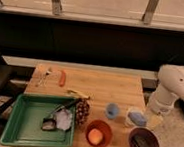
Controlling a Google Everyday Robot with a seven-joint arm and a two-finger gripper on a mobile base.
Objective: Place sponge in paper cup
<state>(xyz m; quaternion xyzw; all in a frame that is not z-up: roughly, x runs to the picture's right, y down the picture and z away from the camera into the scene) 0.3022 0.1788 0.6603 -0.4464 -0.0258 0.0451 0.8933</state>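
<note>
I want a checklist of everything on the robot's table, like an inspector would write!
Surface: wooden table, lit from above.
Job's things: light-blue sponge held in the gripper above the white paper cup.
Clutter: green tray holding crumpled items; grapes; orange bowl with a round fruit; dark bowl; small blue cup; carrot; fork.
Grippers: end effector at the table's right edge, above the cup.
Cables: nothing seen.
Surroundings: dark counter front and a railing behind the table.
</note>
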